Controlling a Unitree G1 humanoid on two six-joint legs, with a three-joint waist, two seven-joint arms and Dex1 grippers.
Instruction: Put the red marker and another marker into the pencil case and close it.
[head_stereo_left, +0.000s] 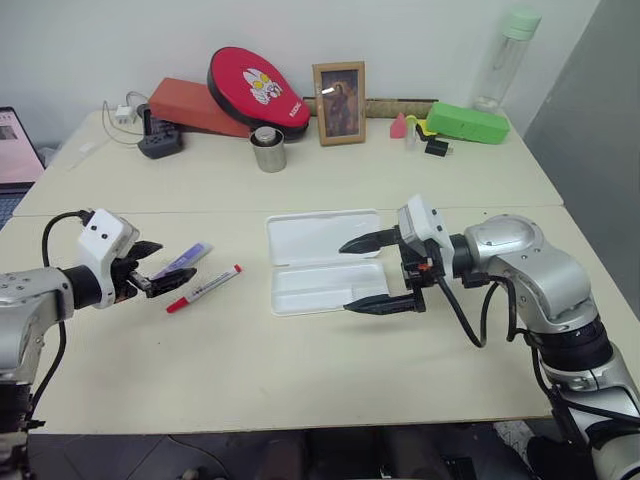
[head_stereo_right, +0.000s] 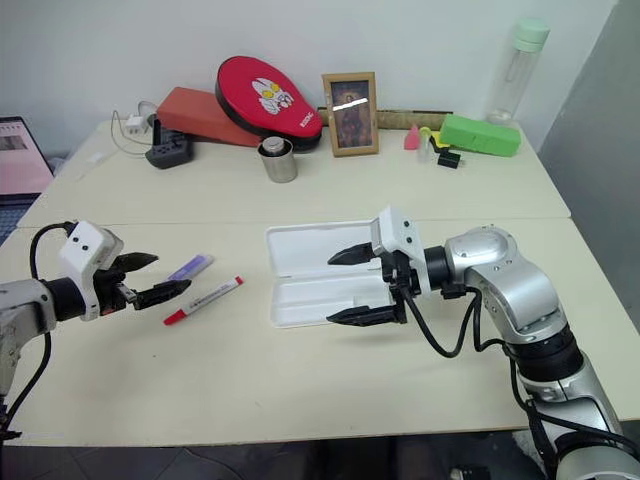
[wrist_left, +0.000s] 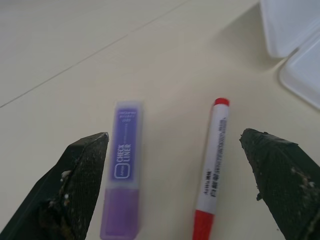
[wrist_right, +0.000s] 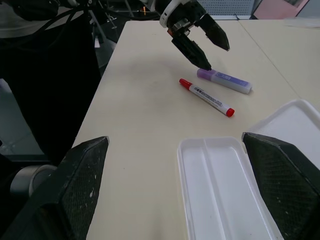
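The red marker (head_stereo_left: 204, 288), a slim white pen with a red cap, lies on the table left of centre. The short purple marker (head_stereo_left: 184, 260) lies just beyond it. My left gripper (head_stereo_left: 177, 261) is open just short of both markers' near ends. In the left wrist view the purple marker (wrist_left: 124, 170) and red marker (wrist_left: 212, 165) lie side by side between the spread fingers. The white pencil case (head_stereo_left: 325, 262) lies open at the table's middle, its tray empty. My right gripper (head_stereo_left: 344, 278) hangs open above the case's right end, holding nothing.
Along the table's back stand a steel cup (head_stereo_left: 268, 150), a framed picture (head_stereo_left: 339, 102), a red oval case (head_stereo_left: 258, 90) on a red box, a green case (head_stereo_left: 467, 123) and a clear bottle (head_stereo_left: 505, 60). A laptop (head_stereo_left: 15, 150) sits at far left.
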